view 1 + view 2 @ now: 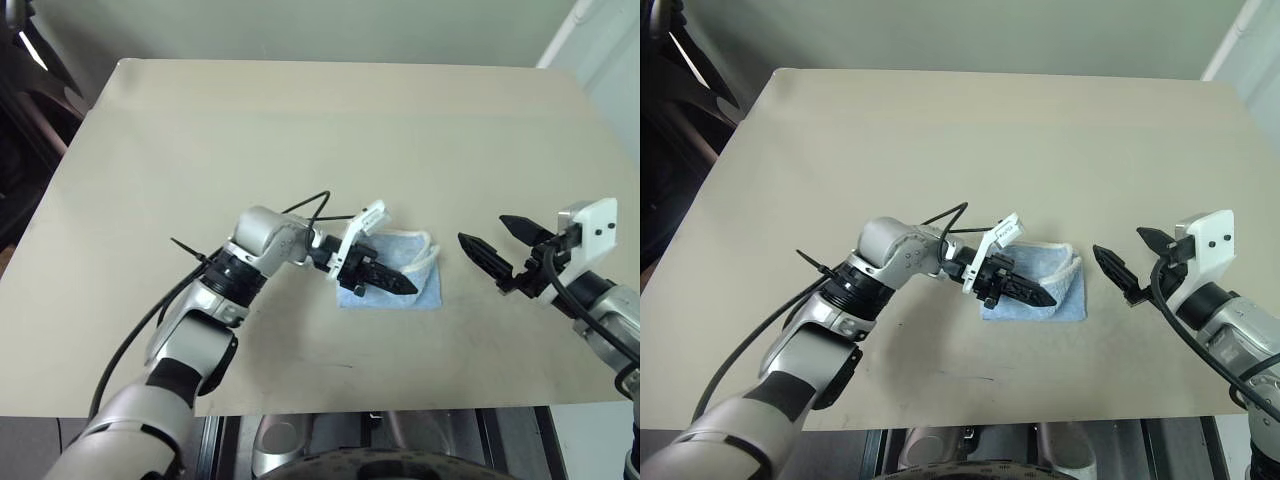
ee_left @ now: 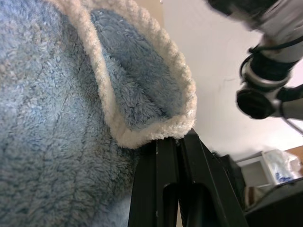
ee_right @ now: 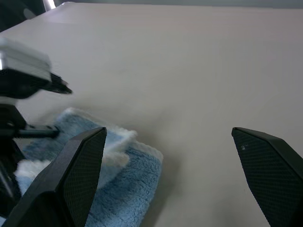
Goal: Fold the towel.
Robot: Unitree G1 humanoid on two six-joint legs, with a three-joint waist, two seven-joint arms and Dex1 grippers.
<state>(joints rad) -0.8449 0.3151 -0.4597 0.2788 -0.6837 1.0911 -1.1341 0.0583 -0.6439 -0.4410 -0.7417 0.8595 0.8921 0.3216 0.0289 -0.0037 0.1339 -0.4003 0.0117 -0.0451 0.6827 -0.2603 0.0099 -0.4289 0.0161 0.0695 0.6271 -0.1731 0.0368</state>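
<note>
Fingers of the left gripper (image 1: 398, 282) are pressed together and lie over the towel (image 1: 418, 287) in the head view, pointing toward 4 o'clock; whether they pinch any cloth I cannot tell. The towel lies on the table (image 1: 300, 130), already doubled, its long side running from 9 to 3 o'clock. The right gripper (image 1: 498, 249) hangs wide open and empty at 3 o'clock from the towel, apart from it.

In the left wrist view, the closed fingertips (image 2: 163, 156) touch the cream edge of the fold. In the right wrist view, the towel sits toward 8 o'clock of the open fingers (image 3: 78, 175). The left arm is nearer.

light: even, bright, soft shadows on table (image 1: 300, 130) | glare: none | blur: wrist views soft, near fingers unfocused
</note>
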